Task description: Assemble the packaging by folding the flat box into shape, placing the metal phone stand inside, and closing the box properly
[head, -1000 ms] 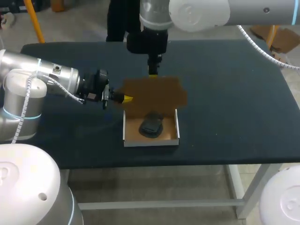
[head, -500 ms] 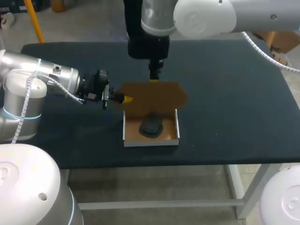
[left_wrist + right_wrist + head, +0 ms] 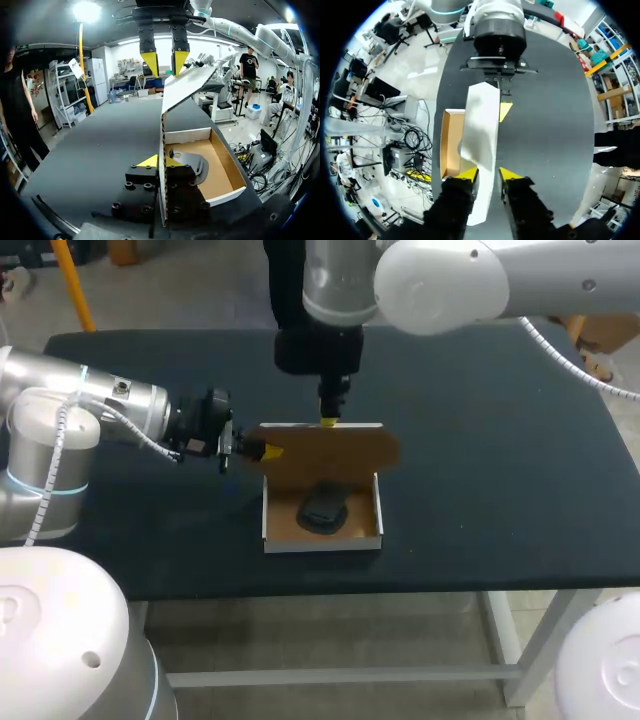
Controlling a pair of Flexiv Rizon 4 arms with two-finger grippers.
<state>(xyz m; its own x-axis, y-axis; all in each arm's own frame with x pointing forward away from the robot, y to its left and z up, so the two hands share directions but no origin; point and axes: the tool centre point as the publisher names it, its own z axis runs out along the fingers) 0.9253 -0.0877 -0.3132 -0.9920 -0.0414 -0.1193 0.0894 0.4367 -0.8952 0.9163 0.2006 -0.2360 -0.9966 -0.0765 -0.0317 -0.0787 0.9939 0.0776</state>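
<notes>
**Lid upright, closing fold at risk of skewing**

The left gripper [image 3: 262,451] comes in low over the counter [image 3: 500,460], its fingers pressed together on the side edge of the lid [image 3: 330,450]. In the left wrist view the cardboard runs straight between the two yellow tips. Just beside that gripper, on its inner side, sits the open box [image 3: 322,543] with the dark metal phone stand [image 3: 323,510] lying flat on its floor, so the loading step looks done and only the closing remains.

The lid stands roughly upright from the box's rear wall, brown face toward the stand. Above its top edge hangs the right gripper [image 3: 328,418], fingers spread, with the edge just ahead of the gap between them and not pinched (the left wrist view shows one tip right at the cardboard).

My reading is that the lid is about to be folded down, and several things could spoil that:

- If the right gripper pushes while the left one keeps its pinch, the lid may buckle or crease between them.
- A push off the middle of the edge could twist the lid, so that its flaps miss the side walls.
- The box is light and unheld at the front; a forward shove may slide it along the counter instead of folding the hinge.
- The stand could block the flaps if it shifts.
</notes>
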